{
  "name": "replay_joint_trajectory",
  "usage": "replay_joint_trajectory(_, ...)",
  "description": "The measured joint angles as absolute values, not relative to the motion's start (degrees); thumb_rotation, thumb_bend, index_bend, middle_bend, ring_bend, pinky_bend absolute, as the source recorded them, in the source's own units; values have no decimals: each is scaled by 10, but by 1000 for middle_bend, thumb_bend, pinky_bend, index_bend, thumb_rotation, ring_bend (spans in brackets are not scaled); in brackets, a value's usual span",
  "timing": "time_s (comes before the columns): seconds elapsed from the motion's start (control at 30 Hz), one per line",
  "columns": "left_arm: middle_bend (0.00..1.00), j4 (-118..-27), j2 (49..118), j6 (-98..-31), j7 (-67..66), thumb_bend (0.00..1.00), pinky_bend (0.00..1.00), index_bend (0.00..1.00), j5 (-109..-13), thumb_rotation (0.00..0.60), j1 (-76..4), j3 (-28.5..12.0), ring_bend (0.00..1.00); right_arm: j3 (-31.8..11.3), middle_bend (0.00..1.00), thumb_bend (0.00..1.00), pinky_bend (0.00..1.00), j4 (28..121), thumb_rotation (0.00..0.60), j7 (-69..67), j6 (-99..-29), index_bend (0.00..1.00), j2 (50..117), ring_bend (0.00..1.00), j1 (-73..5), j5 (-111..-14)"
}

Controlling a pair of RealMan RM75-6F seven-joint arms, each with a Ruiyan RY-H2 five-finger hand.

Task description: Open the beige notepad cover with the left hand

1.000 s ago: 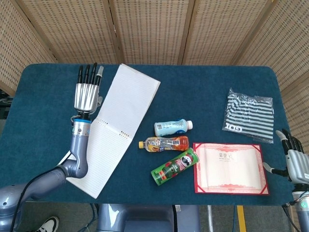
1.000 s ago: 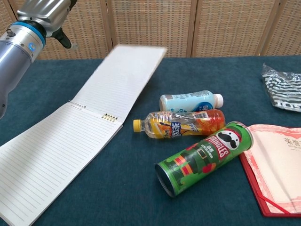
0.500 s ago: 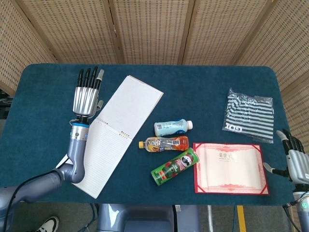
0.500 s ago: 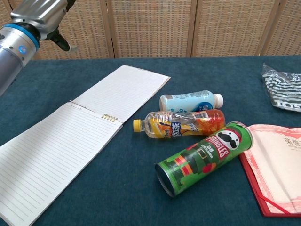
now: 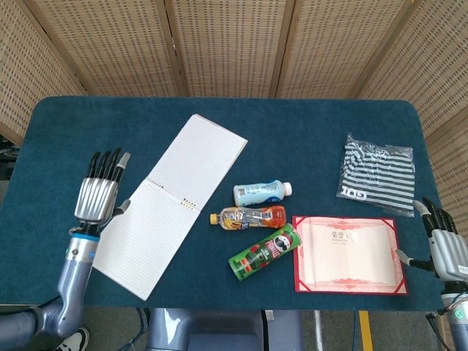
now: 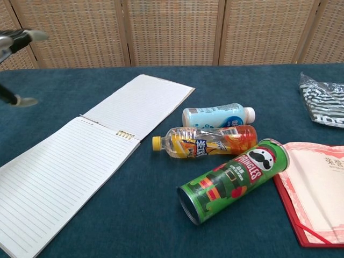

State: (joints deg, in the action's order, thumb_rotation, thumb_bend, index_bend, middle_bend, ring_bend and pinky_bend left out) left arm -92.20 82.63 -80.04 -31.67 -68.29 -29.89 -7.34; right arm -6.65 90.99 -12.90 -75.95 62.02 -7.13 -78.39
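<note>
Chest view cuts the left hand (image 5: 99, 191) to a blurred sliver at the frame edge; from above it hangs left of the notepad (image 5: 170, 201), fingers straight and spread, holding nothing, while the right hand (image 5: 446, 241), partly cropped right of the red certificate folder (image 5: 349, 254), also holds nothing with fingers loosely apart. The notepad lies open flat on the blue table (image 5: 307, 139), lined pages up, beige cover not visible. Right of the notepad: a green can (image 6: 234, 179) reading "Pringles", two bottles with unreadable labels, and a striped bag (image 5: 377, 174) whose print is too small to read.
</note>
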Motion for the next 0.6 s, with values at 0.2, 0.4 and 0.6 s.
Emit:
replay_joint_trajectory(0.2,0,-950,802,-859,-301,201,0,0,-711,600,-219,-6,0,-64,0,206,0,915,600,-114,-765,27,620,0,-70,-788)
replay_joint_trajectory(0.4,0,-948,798,-915,-280,201,0,0,-757,600,-169,14,0,-63,0,207,0,921,600,-95,-769,27,622,0,-70,-789)
replay_joint_trajectory(0.6,0,-951,786,-930,-261,203,0,0,-780,600,-144,17,0,-61,0,208,0,925,600,-76,-767,27,627,0,-72,-786)
